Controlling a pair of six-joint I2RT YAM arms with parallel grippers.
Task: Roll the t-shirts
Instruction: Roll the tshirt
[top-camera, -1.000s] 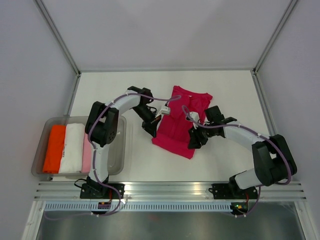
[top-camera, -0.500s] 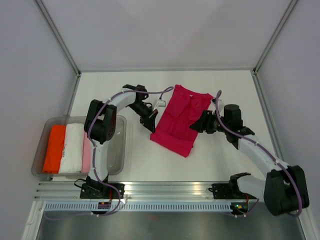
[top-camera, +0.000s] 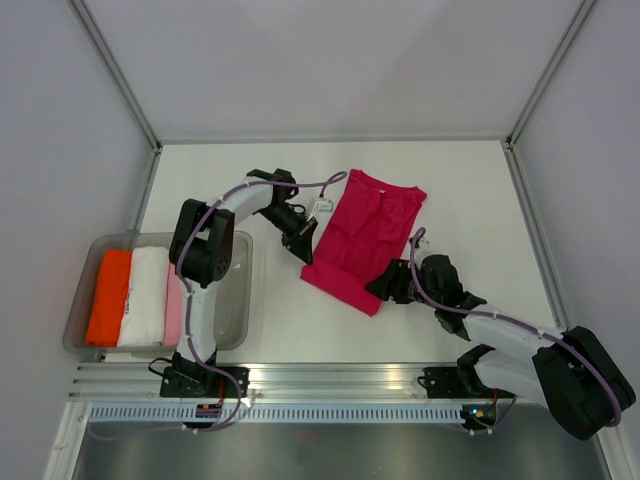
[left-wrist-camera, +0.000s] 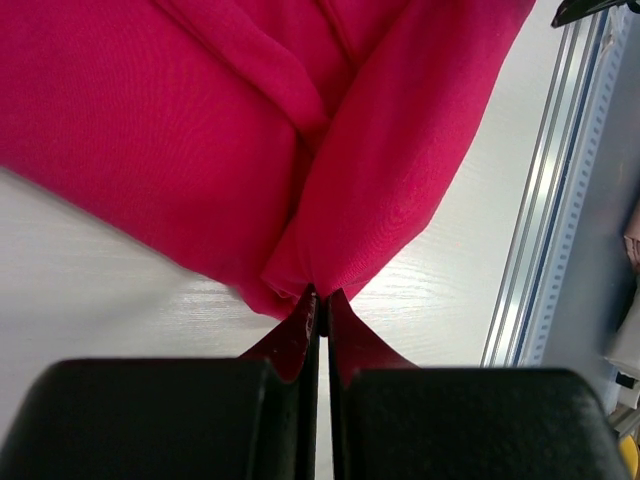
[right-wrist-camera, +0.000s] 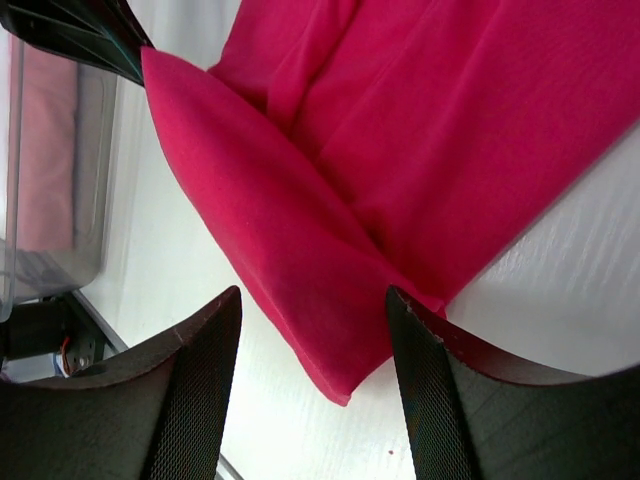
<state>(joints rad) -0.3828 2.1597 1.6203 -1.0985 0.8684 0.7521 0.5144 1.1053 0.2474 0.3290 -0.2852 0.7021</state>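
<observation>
The magenta t-shirt (top-camera: 362, 235) lies mid-surface (top-camera: 460, 190) folded into a strip, not yet rolled, with the left gripper (left-wrist-camera: 320, 300) pinching its left edge and the right gripper (right-wrist-camera: 313, 300) spread over the near hem, while three seemingly finished bundles (top-camera: 140, 295) sit in the tub (top-camera: 160, 237).

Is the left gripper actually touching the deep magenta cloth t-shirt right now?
Touching. The left wrist view shows the left gripper shut, its black fingertips pinching a fold of the deep magenta cloth t-shirt.
</observation>
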